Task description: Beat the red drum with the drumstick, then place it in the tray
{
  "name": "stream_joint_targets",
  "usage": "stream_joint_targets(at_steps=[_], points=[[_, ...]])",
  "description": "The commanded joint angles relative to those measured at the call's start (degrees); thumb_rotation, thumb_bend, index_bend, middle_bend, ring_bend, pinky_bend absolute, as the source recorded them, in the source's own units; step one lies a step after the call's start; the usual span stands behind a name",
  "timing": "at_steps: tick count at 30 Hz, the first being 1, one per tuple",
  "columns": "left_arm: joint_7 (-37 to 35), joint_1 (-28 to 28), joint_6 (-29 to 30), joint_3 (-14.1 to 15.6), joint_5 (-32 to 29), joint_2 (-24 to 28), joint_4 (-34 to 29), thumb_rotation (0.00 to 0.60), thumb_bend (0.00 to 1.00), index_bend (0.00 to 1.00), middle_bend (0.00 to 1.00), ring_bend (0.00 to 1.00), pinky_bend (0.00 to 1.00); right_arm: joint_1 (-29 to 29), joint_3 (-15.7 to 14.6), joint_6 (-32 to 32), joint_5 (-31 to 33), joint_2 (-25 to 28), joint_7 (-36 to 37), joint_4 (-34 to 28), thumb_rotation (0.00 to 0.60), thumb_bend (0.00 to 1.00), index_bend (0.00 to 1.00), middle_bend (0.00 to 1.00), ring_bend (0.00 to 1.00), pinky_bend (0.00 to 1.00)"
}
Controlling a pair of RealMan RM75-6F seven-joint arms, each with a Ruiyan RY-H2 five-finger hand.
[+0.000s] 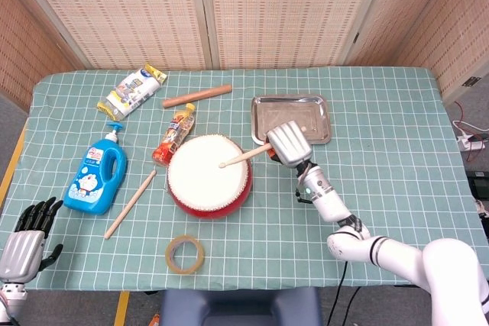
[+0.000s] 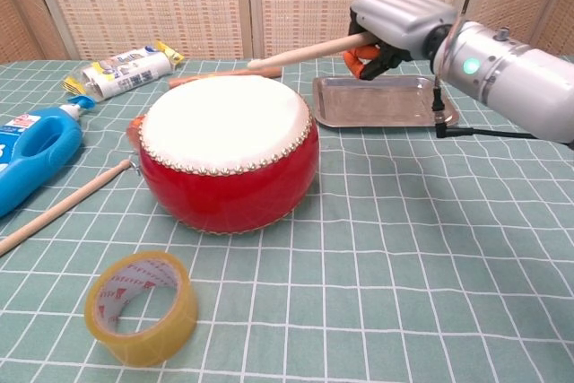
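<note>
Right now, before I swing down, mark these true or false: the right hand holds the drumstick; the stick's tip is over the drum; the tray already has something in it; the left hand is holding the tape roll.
1. The right hand holds the drumstick. True.
2. The stick's tip is over the red drum. True.
3. The tray has something in it. False: it lies bare.
4. The left hand holds the tape roll. False: it holds nothing, off the table's near-left corner.
</note>
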Motion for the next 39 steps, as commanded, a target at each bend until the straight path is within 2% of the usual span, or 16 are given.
stream_joint_targets(at_steps=[1,5,8,15,17,20,25,29,32,37,39], points=[[-0.1,0.0,-0.2,0.0,-0.1,-0.1,0.2,0.600,0.27,0.02,0.01,0.00,0.00,2.7,-1.0,-1.7,0.3,-1.5,-6.3,1.4,0.544,0.78,1.00,1.00,1.00,1.00],[-0.2,0.0,-0.3,0.1,-0.2,-0.2,0.3,0.600,0.27,0.02,0.01,0.00,0.00,3.7,-3.6,-2.8,-1.3,-1.7,-12.7,3.3,0.544,0.78,1.00,1.00,1.00,1.00],[-0.4,0.0,-0.2,0.1,-0.1,-0.3,0.5,0.600,0.27,0.02,0.00,0.00,0.00,3.8,-4.0,-2.5,-1.8,-1.6,-14.1,3.1,0.544,0.78,1.00,1.00,1.00,1.00],[-0.9,0.3,0.2,0.1,0.0,-0.3,0.8,0.600,0.27,0.02,0.01,0.00,0.00,2.3,0.8,3.6,-1.5,-1.9,-2.8,-0.4,0.551,0.78,1.00,1.00,1.00,1.00],[-1.0,0.3,0.3,0.1,0.0,-0.3,0.9,0.600,0.27,0.02,0.01,0.00,0.00,2.1,1.6,4.2,-0.9,-1.6,-2.3,-1.0,0.549,0.78,1.00,1.00,1.00,1.00],[-1.0,0.3,0.4,0.1,0.2,-0.4,0.8,0.600,0.27,0.02,0.01,0.00,0.00,2.3,0.7,3.3,-0.9,-1.2,-4.6,-0.3,0.549,0.78,1.00,1.00,1.00,1.00],[-0.7,0.2,0.2,0.1,0.2,-0.4,0.7,0.600,0.27,0.02,0.01,0.00,0.00,2.7,-2.6,-0.5,-0.1,-1.4,-12.4,2.9,0.553,0.78,1.00,1.00,1.00,1.00],[-0.6,0.1,0.0,0.1,0.1,-0.4,0.7,0.600,0.27,0.02,0.01,0.00,0.00,2.8,-3.4,-1.9,1.2,-2.1,-17.0,4.9,0.578,0.78,1.00,1.00,1.00,1.00],[-0.6,0.1,-0.1,0.1,0.0,-0.4,0.6,0.600,0.27,0.02,0.01,0.00,0.00,2.6,-2.3,-0.2,1.0,-2.4,-14.5,4.3,0.588,0.78,1.00,1.00,1.00,1.00],[-0.5,0.1,0.0,0.0,0.0,-0.3,0.5,0.600,0.27,0.02,0.01,0.00,0.00,2.2,1.6,4.5,-0.3,-2.3,-3.8,1.6,0.589,0.78,1.00,1.00,1.00,1.00],[-0.5,0.1,0.0,0.0,0.0,-0.3,0.4,0.600,0.27,0.02,0.01,0.00,0.00,2.0,2.4,5.2,-0.1,-2.3,-1.7,1.2,0.584,0.78,1.00,1.00,1.00,1.00]])
